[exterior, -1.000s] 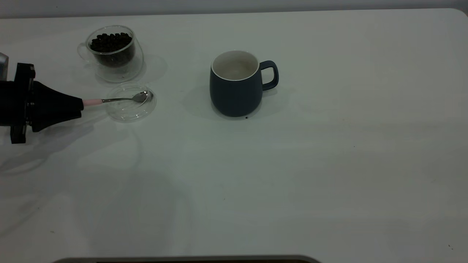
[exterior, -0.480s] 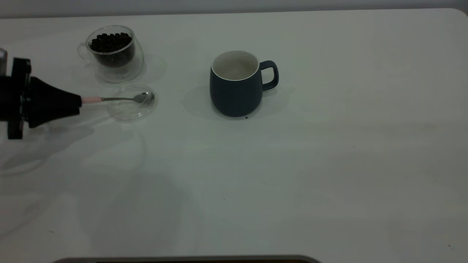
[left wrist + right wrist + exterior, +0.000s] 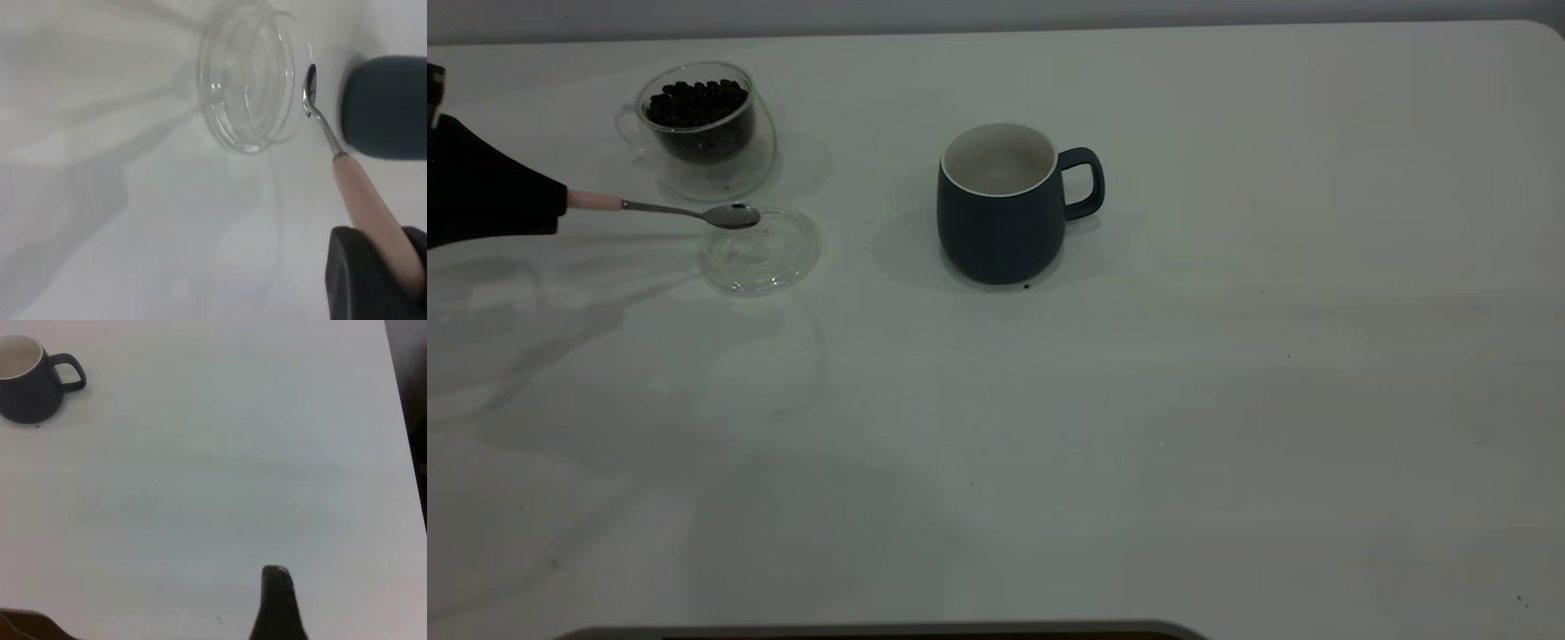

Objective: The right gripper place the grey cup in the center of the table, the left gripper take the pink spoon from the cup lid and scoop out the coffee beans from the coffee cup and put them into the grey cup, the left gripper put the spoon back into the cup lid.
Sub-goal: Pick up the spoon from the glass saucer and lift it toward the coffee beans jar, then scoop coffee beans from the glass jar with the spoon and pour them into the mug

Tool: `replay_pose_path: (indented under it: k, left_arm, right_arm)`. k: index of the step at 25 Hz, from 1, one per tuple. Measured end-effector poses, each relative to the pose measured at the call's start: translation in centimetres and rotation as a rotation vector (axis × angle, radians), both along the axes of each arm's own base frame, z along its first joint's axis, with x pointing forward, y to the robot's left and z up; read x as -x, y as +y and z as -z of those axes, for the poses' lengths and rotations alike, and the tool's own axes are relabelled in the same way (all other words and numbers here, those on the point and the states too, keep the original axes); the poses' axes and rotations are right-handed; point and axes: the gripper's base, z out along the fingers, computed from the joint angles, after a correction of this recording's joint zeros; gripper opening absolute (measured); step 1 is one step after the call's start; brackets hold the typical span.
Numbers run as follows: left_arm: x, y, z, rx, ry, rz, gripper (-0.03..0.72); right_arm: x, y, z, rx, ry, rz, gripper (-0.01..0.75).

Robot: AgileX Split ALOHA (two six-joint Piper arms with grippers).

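The left end effector sits at the far left edge of the exterior view, a black tapered shape closed on the pink handle of the spoon. The spoon sticks out level toward the middle of the tabletop, and its metal bowl hangs over the far-left rim of the lid, raised off the glass rather than resting in it. In the left wrist view the black fingertips clamp the handle's end, and the spoon runs past the lid's edge, its bowl just beside the rim.

The lid lies flat on the tabletop, nothing in it. Just behind it stands the glass cup, upright, with beans heaped near its brim; cup and lid are near each other, whether touching I cannot tell.

The mug stands upright near the tabletop's middle, well apart from the lid, handle pointing to the right. Its pale inside looks bare of beans. A tiny dark speck lies at its front foot.

The right end effector does not appear in the exterior view. Its wrist view shows only one dark fingertip over bare tabletop, far from the mug; whether it is open or closed I cannot tell.
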Motion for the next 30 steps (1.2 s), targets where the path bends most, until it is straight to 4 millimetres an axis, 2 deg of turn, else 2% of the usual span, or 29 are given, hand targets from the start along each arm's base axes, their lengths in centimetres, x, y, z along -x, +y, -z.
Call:
replay_pose_path:
  k: [3, 5, 9, 12, 14, 17, 20, 23, 27, 30]
  left_arm:
    - [-0.1, 0.1, -1.2, -0.021, -0.026, 0.023, 0.13]
    - [-0.5, 0.3, -2.9, -0.049, -0.075, 0.055, 0.13]
    - [-2.6, 1.1, -8.8, -0.08, -0.173, 0.151, 0.13]
    - [-4.5, 2.1, -13.0, -0.085, -0.164, 0.227, 0.13]
    - [-5.7, 3.1, -15.0, -0.161, -0.154, 0.263, 0.13]
    - [-7.6, 4.5, -16.3, -0.254, -0.155, 0.253, 0.13]
    - [-9.3, 5.3, -15.4, -0.271, -0.151, 0.241, 0.129]
    - [-10.5, 5.6, -12.6, -0.248, -0.117, 0.248, 0.129]
    - [-11.2, 5.1, -9.4, -0.214, -0.091, 0.285, 0.129]
    - [-11.3, 5.0, -8.1, -0.199, -0.085, 0.296, 0.129]
  right_arm:
    - [0.0, 0.0, 0.0, 0.0, 0.0, 0.0, 0.591]
    - [0.0, 0.0, 0.0, 0.0, 0.0, 0.0, 0.591]
    - [0.0, 0.0, 0.0, 0.0, 0.0, 0.0, 0.591]
    - [0.0, 0.0, 0.0, 0.0, 0.0, 0.0, 0.591]
    - [0.0, 0.0, 0.0, 0.0, 0.0, 0.0, 0.591]
    - [0.0, 0.0, 0.0, 0.0, 0.0, 0.0, 0.591]
    - [0.0, 0.0, 0.0, 0.0, 0.0, 0.0, 0.591]
    - [0.0, 0.0, 0.0, 0.0, 0.0, 0.0, 0.591]
    - [0.0, 0.0, 0.0, 0.0, 0.0, 0.0, 0.591]
    - [0.0, 0.0, 0.0, 0.0, 0.0, 0.0, 0.591]
